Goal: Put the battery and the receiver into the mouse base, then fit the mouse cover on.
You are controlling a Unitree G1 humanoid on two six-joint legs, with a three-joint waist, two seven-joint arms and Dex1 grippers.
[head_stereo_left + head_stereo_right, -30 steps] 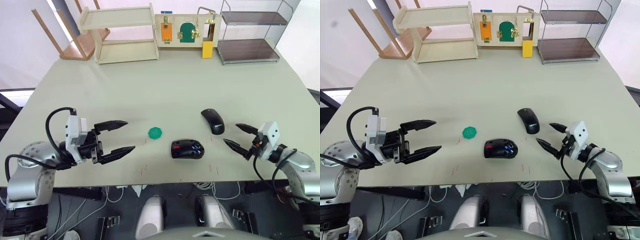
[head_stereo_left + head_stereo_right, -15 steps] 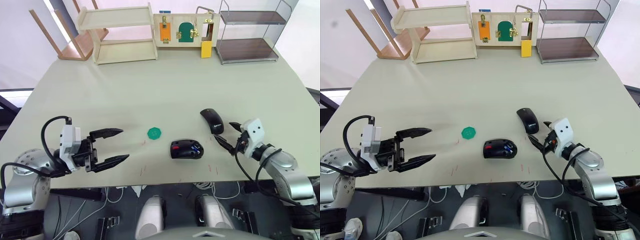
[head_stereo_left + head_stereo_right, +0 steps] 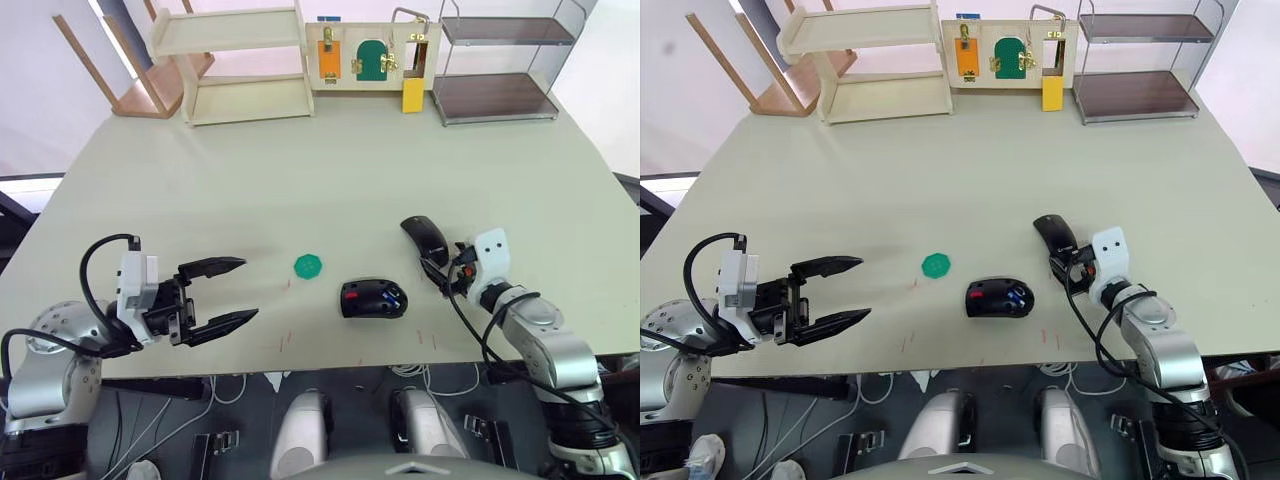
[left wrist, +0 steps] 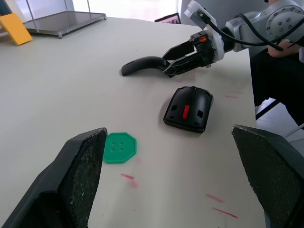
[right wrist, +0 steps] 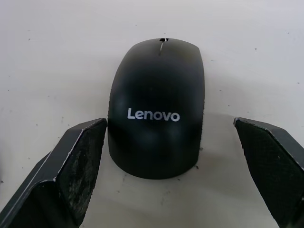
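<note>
Lenovo mouse cover [image 5: 156,109], glossy, light and likely slippery, lies beyond the mouse base [image 3: 374,298], its near end between the right gripper's [image 3: 441,272] wide-open, empty fingers; grip its side edges.

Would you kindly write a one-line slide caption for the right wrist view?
Open right gripper poised at the near end of the Lenovo-marked mouse cover on the table.

Green octagonal disc [image 3: 309,265] on table [image 3: 300,170]
</note>
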